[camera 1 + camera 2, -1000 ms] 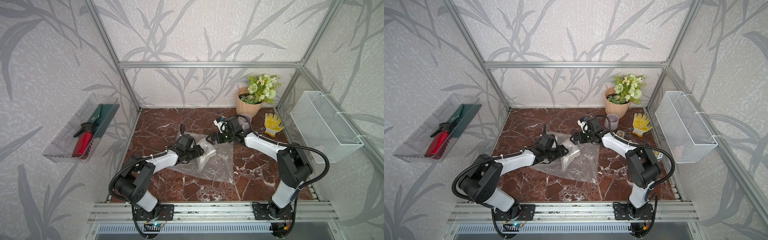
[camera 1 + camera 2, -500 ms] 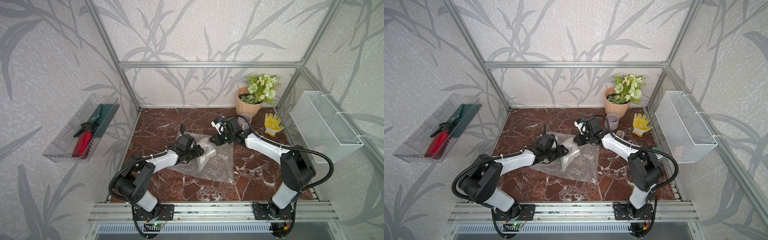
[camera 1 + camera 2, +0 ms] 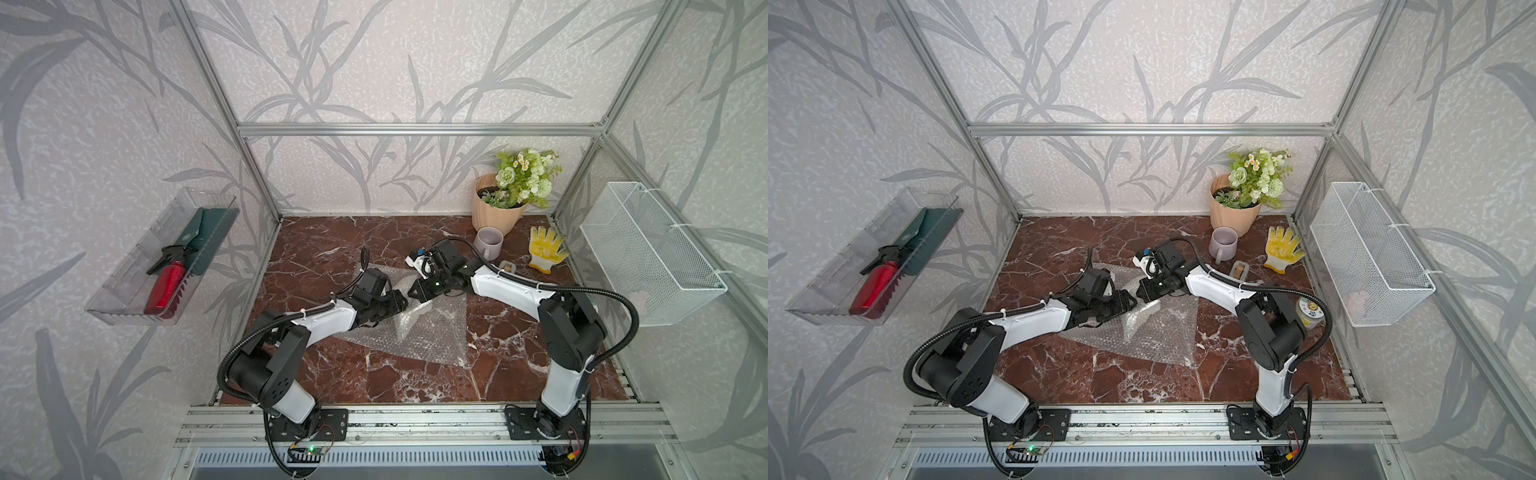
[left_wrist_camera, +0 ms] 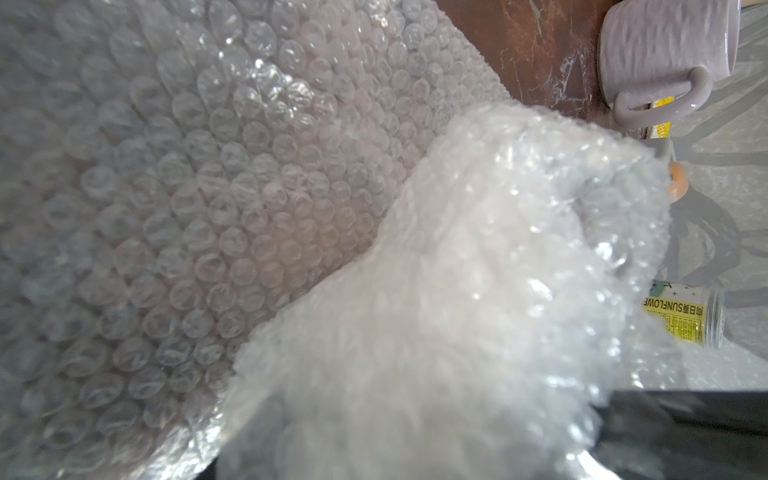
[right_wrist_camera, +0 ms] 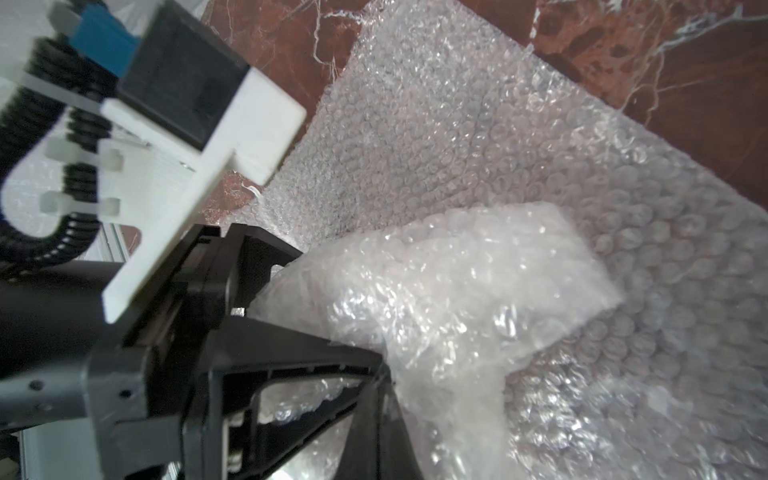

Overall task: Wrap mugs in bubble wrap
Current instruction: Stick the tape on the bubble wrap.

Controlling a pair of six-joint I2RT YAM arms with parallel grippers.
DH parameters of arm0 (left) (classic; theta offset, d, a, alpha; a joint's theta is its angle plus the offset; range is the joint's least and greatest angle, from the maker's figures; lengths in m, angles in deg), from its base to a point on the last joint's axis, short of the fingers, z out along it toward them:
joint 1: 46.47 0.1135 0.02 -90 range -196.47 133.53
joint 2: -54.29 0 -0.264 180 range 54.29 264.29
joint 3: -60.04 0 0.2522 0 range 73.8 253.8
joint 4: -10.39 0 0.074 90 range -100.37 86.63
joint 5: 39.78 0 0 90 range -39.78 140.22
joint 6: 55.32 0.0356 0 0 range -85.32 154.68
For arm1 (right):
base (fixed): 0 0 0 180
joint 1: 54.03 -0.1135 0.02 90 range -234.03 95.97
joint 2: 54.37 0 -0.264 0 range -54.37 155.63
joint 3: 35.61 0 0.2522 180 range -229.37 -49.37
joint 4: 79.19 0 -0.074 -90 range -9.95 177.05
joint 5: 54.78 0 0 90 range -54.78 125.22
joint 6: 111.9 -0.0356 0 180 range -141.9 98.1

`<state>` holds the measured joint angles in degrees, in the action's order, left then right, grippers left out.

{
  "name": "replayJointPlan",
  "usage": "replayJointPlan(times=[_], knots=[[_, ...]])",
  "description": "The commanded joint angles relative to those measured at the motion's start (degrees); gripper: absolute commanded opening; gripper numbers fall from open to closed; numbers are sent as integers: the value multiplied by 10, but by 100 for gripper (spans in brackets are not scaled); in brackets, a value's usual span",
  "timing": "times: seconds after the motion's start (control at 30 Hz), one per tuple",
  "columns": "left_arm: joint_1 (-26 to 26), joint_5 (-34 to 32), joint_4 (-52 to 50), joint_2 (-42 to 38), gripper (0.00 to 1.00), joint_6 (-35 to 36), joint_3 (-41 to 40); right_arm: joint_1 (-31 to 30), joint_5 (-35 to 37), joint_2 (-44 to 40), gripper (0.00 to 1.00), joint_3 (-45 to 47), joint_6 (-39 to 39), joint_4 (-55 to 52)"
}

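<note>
A clear bubble wrap point(image 3: 432, 332) sheet lies mid-table, also showing in the other top view point(image 3: 1163, 332). Part of it is bunched into a bundle point(image 4: 478, 291) whose contents are hidden. My left gripper point(image 3: 399, 301) is shut on that bundle from the left. My right gripper point(image 3: 415, 293) meets it from the right, and its jaws are shut on a loose flap of the wrap point(image 5: 384, 365). A pale lilac mug point(image 3: 488, 243) stands upright and bare at the back right, apart from both grippers; it also shows in the left wrist view point(image 4: 665, 45).
A peach flowerpot point(image 3: 496, 212) with flowers stands behind the mug. A yellow glove point(image 3: 544, 249) and a small tin point(image 3: 1308, 311) lie at the right. A white wire basket point(image 3: 648, 253) hangs on the right wall, a clear tray point(image 3: 162, 266) on the left wall.
My right gripper has come forward and down to the bundle and closed from open onto the wrap. The left gripper has kept its hold and place.
</note>
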<state>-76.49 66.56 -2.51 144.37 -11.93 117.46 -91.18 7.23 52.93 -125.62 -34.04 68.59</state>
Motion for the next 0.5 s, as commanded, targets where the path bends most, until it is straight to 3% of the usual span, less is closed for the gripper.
replayJointPlan(times=[0.0, 0.3, 0.47], knots=[[-3, -11, -46, 9, 66, 7, -12, -3, -13, 15, 0, -31, 3, -8], [-4, -10, -47, 11, 66, 7, -11, -3, -40, 61, 0, -80, -20, 11], [-3, -11, -48, 12, 66, 9, -11, -3, -2, 76, 0, -96, -23, -10]])
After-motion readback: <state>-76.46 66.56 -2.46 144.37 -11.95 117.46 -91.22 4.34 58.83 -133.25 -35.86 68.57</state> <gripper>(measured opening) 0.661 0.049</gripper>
